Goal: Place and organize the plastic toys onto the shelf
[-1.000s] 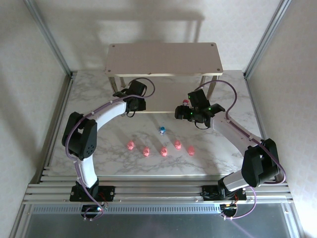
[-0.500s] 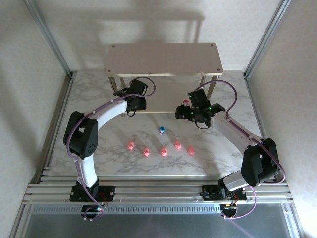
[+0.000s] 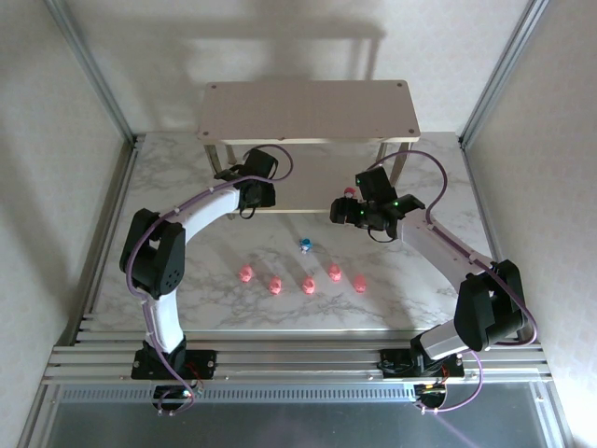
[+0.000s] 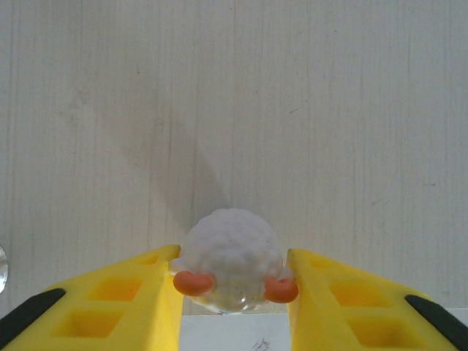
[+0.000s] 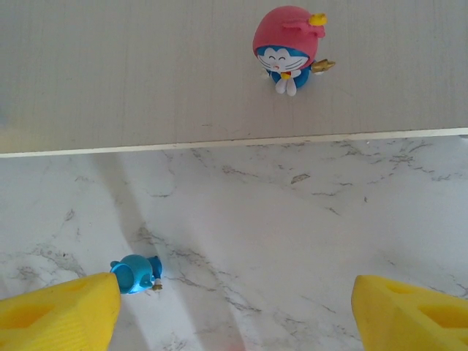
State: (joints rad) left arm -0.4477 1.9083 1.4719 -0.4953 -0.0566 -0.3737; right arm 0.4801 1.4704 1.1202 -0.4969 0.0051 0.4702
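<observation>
My left gripper (image 4: 234, 276) is over the shelf's lower board (image 4: 307, 110), shut on a white bumpy toy (image 4: 232, 238) with orange feet. Both yellow fingers (image 4: 131, 300) touch the toy's sides. My right gripper (image 5: 234, 311) hangs open above the marble table, in front of the shelf (image 3: 308, 110). A blue toy (image 5: 136, 273) lies on the table just beside its left finger. A red-hooded toy (image 5: 287, 45) stands on the lower board near the front edge. Several pink toys (image 3: 308, 285) lie in a loose row on the table nearer the arm bases.
The shelf's top board (image 3: 373, 103) overhangs the lower one, and the left wrist (image 3: 254, 182) reaches in under it. Thin tan legs (image 3: 399, 166) stand at the shelf's corners. Bare marble (image 5: 314, 219) lies between the right fingers.
Both arms have stayed almost still. The toys on the table have not moved.
</observation>
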